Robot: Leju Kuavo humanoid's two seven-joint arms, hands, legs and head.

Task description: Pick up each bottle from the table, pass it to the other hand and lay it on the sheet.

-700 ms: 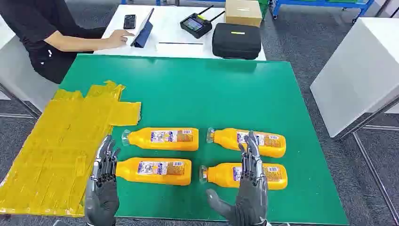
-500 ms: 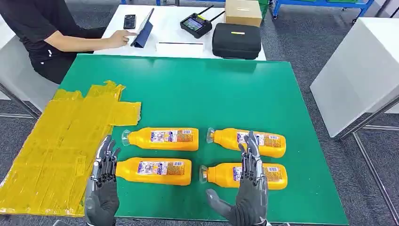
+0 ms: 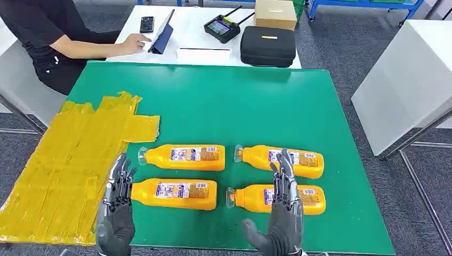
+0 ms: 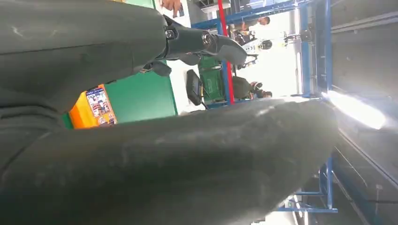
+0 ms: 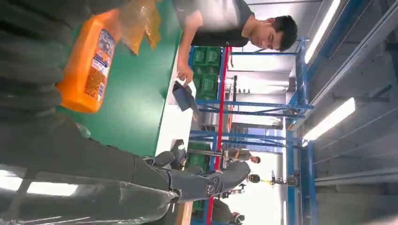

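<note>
Left hand [image 3: 116, 210] sits at the near edge of the bench [image 3: 224, 106], fingers spread and pointing away from the robot, holding nothing. Its fingertips are right at the cap end of the near-left bottle [image 3: 175, 193], and the edge of the yellow sheet [image 3: 64, 165] is just beside it on the outer side.

Right hand [image 3: 281, 213] is also open, fingers fanned out, thumb sticking inward over bare green. From the head view its fingers overlap the near-right bottle [image 3: 277, 199] and reach toward the far-right bottle [image 3: 280, 161], but I can't tell if they're touching or hovering above.

All four orange bottles lie on their sides in a two-by-two block, caps pointing toward the sheet; the far-left bottle [image 3: 182, 158] is closest to the sheet's jagged corner. None are on the sheet yet. There's a narrow green gap between the left and right pairs, and a thin one between the near and far rows.

Lots of open green beyond the bottles toward the far edge, plus a strip to the right of them. The sheet hangs over the bench's left edge.

Past the far edge is a white table [image 3: 186, 32] with a black case [image 3: 268, 46], a controller [image 3: 222, 28], a cardboard box [image 3: 275, 13] and a tablet [image 3: 162, 34], where a person [image 3: 48, 37] in black sits.
</note>
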